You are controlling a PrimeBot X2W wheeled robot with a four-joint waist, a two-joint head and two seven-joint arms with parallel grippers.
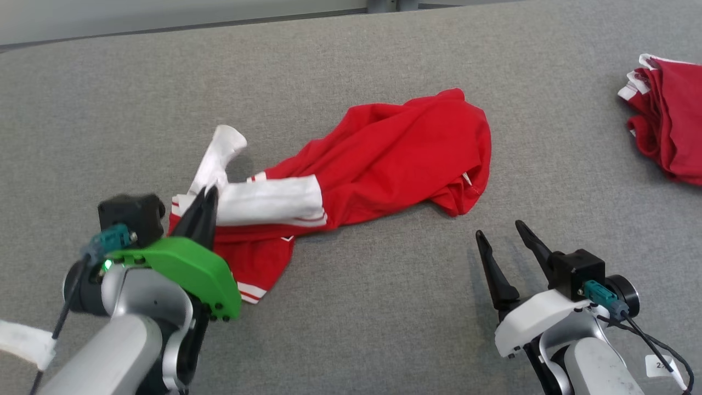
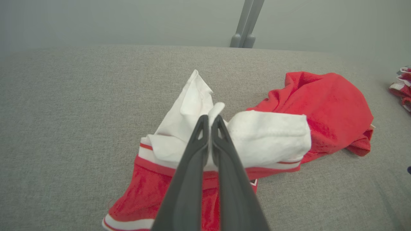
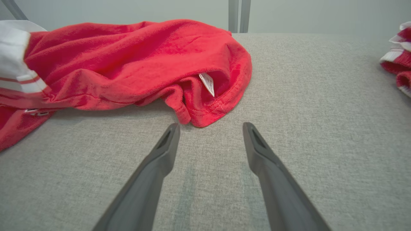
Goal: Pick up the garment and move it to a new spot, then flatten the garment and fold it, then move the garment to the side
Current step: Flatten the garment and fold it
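Grey woven cloth covers the work surface [image 1: 351, 307], which runs wide and flat from the near edge to a pale, plain wall [image 2: 128, 19] at the far side. A grey metal post [image 2: 246, 25] stands against that wall behind the far edge of the surface.

The garment [image 1: 395, 159], red with white sleeves and red-and-white striped trim, lies crumpled around the middle of the surface. Its red body bunches up toward the far right and its sleeves and hem trail toward the near left. One white sleeve [image 1: 269, 203] lies across the red cloth, and another white piece [image 1: 222, 156] rises beyond it on the left. A small white label [image 3: 207, 83] shows inside the folded red edge at the garment's right end.

The left gripper [image 1: 211, 191] is at the garment's near-left end. Its two dark fingers are pressed together and pinch a fold of the white sleeve cloth, which shows between and above the tips in the left wrist view.

The right gripper [image 1: 500, 229] is over bare surface to the near right of the garment. Its fingers are spread wide and hold nothing. In the right wrist view the red hem lies just beyond the tips, apart from them.

At the far right edge of the surface, well apart from the garment, sits a heap of red and white cloth [image 1: 669, 126].
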